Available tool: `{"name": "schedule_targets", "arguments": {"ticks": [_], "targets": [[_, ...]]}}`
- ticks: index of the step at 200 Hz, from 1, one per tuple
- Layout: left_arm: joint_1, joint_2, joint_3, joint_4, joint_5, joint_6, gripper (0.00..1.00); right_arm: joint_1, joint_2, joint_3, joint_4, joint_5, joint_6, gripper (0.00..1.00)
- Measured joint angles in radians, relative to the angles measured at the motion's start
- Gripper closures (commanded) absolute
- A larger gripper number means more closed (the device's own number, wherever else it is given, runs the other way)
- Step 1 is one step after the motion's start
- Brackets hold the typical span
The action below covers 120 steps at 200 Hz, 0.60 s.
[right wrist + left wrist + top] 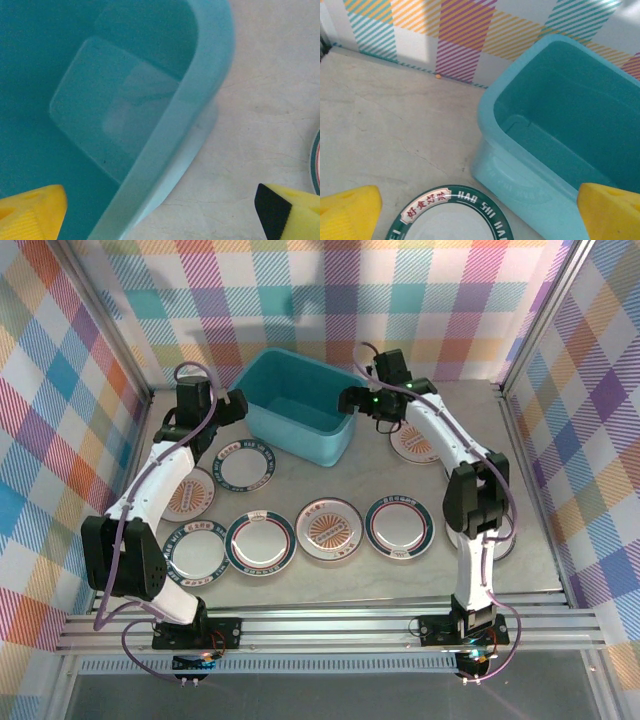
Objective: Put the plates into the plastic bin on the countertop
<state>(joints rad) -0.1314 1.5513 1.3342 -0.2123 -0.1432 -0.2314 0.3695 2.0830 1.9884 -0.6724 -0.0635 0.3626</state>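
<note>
Step one, by the look of it: the plastic bin (pixel 300 405), upper middle of the top view, seems empty, and the plates (pixel 330 530) lie on the countertop (pixel 365 480) below it. The left gripper (pixel 479 202), jaws wide apart, hovers above a teal-rimmed plate (pixel 447 215) beside the bin's left wall. Next it should drop and pinch that rim. The right gripper (pixel 160 200), also spread, hangs over the bin's right rim, probably empty, though the view's tight.
</note>
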Motion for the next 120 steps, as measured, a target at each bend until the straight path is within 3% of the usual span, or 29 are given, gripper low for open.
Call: {"name": "schedule_targets", "arguments": {"ticks": [46,120], "targets": [[0.000,0.029,0.053,-0.011,-0.024,0.043,0.00,0.027,0.083,0.125,-0.105,0.075,0.006,0.14],[0.022,0.073,0.120,-0.090,-0.025,0.037,0.00,0.031,0.086,0.138,-0.138,0.117,-0.026,0.40]]}}
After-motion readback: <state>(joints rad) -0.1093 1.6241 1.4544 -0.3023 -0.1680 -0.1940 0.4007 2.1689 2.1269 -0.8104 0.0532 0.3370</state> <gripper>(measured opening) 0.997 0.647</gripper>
